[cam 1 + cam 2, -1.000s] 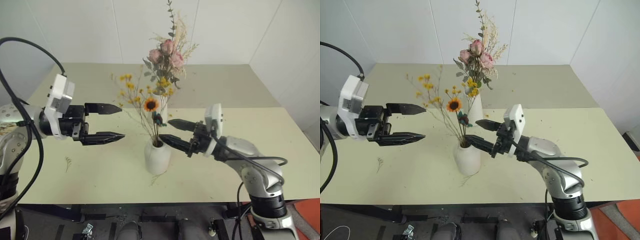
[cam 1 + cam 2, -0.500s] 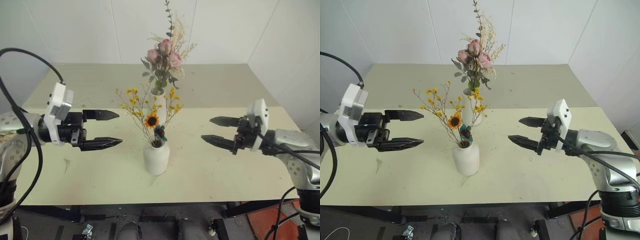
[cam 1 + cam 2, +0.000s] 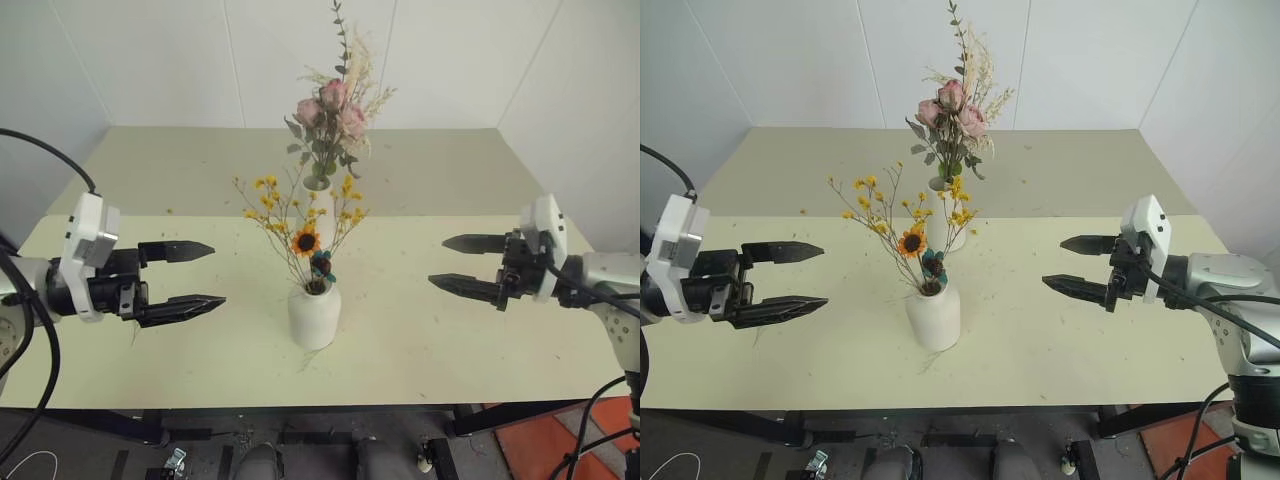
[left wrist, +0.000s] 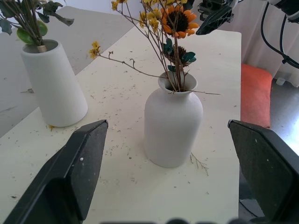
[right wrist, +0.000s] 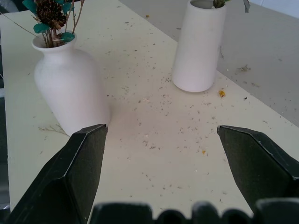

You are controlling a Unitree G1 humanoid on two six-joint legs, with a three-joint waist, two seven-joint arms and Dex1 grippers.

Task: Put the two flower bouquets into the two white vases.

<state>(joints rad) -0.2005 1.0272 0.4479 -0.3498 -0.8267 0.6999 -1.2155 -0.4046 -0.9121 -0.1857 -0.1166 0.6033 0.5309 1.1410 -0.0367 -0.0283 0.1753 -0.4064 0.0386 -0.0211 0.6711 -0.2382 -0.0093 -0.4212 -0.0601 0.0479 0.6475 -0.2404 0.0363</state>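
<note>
- I see the pink rose bouquet [image 3: 330, 110] in the tall tapered white vase [image 4: 53, 84], the yellow-orange sunflower bunch [image 3: 303, 228] in the short narrow-necked white vase [image 3: 314, 314].
- My left gripper [image 3: 192, 275] and right gripper [image 3: 462, 266] hang wide open, empty; I judge only retreat is left.

head pair: high, looking down | wrists: low, near, sharing short vase [image 4: 173, 122]

A pale yellow-green worktop [image 3: 200, 370] spans the scene, its surface speckled with tiny bits of dried plant litter [image 5: 154, 140]. A seam line runs across it, with a second worktop section [image 3: 180, 165] behind. White panelled walls [image 3: 150, 60] stand at the back. An orange-red patch of floor [image 4: 254, 88] lies beside the worktop.
</note>
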